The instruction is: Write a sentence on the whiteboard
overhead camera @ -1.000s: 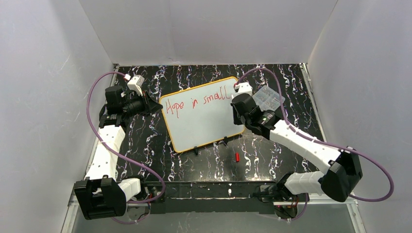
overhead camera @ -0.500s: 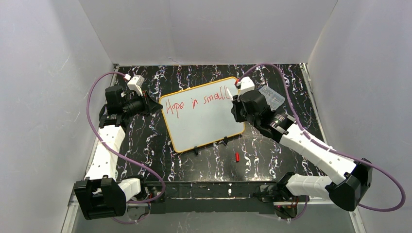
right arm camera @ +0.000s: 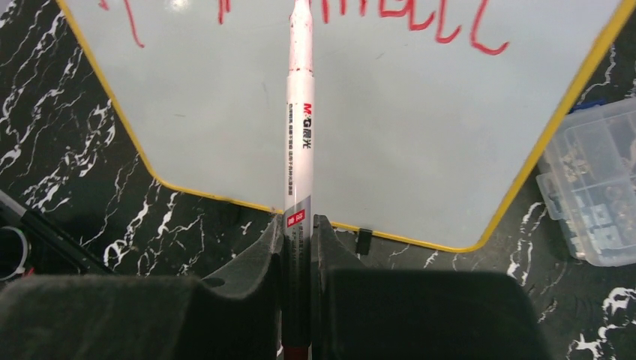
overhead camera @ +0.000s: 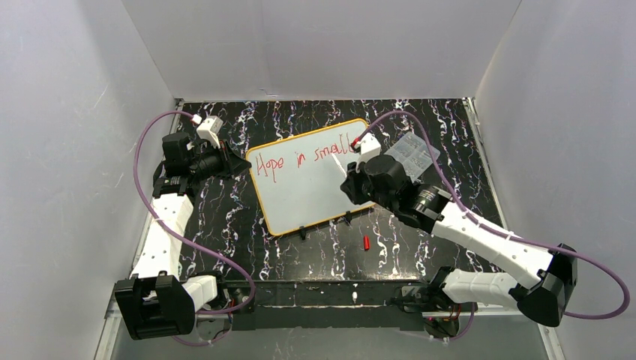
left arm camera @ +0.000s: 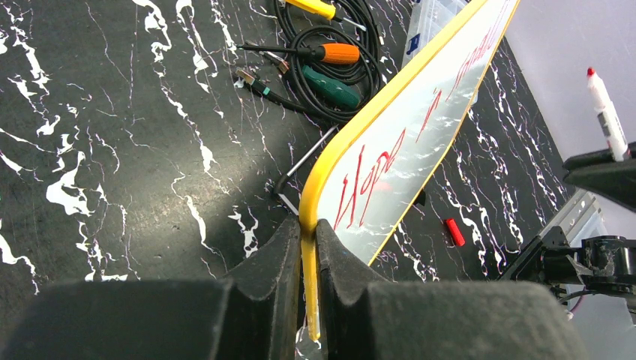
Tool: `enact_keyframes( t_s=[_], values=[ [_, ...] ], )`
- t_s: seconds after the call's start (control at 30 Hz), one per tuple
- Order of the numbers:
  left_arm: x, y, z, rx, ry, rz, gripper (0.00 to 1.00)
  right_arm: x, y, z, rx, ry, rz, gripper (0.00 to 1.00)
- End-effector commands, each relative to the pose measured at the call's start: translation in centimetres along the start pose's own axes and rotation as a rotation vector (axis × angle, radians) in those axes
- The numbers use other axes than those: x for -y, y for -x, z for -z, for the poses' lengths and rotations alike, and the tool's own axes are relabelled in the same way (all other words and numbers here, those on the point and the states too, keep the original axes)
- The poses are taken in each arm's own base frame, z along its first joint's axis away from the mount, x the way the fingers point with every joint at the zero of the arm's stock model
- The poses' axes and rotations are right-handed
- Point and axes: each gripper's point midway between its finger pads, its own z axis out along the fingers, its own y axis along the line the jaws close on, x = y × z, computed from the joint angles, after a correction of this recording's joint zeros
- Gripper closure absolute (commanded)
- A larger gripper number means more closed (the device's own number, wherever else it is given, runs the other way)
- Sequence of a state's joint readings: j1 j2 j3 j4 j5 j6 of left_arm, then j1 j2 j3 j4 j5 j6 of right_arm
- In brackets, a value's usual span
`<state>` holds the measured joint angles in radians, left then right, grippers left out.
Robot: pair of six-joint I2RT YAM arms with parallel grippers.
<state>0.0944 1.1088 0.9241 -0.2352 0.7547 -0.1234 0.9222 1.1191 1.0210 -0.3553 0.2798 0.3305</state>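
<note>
top external: the whiteboard (overhead camera: 311,199) sits mid-table, turned a little askew. the sentence (overhead camera: 300,160) runs along its upper part as one red line, "hope in small", and the surface under it is bare. the left gripper (overhead camera: 244,163) is at the board's left rim. the right gripper (overhead camera: 348,178) is over the board's right half with a marker (overhead camera: 339,166) pointing up toward the last letters. a red cap (overhead camera: 366,242) lies on the table below the board, and a clear parts box (overhead camera: 415,154) is just off its right corner.

left wrist: the left gripper (left arm camera: 306,241) is clenched on the yellow rim of the whiteboard (left arm camera: 420,127), a finger on each face. the sentence (left arm camera: 367,180) shows slantwise on it. screwdrivers and cables (left arm camera: 330,64) lie beyond the board's far edge.

right wrist: the right gripper (right arm camera: 298,225) is clamped tight on the marker (right arm camera: 300,127), whose tip reaches the row of red letters (right arm camera: 420,15) at the top of the whiteboard (right arm camera: 390,135). i cannot tell whether the tip touches the surface. the parts box (right arm camera: 592,187) is at the right.

judgement: the first line looks done and the second, "steps.", is not begun, so the step in hand is the shift between lines. the next move calls for carrying the tip down and left onto bare board, setting it down lightly and writing small enough to fit, with the left claw bracing the rim.
</note>
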Motion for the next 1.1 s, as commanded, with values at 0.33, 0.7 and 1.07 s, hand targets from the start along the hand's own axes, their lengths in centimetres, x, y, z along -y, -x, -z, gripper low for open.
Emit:
enact_keyframes(
  t_s=[0.33, 0.7, 1.07],
  values=[
    [1.6, 0.3, 0.3, 0.017, -0.043, -0.043, 1.00, -6.9, -3.0, -0.7, 0.014, 0.179, -0.030, 0.99],
    [1.6, 0.2, 0.3, 0.016, -0.041, -0.045, 1.00, -9.8, -6.7, -3.9, -0.085, 0.193, 0.036, 0.99],
    [1.5, 0.2, 0.2, 0.013, -0.040, -0.043, 1.00, -11.6, -7.8, -6.7, -0.120, 0.193, 0.079, 0.99]
  ],
)
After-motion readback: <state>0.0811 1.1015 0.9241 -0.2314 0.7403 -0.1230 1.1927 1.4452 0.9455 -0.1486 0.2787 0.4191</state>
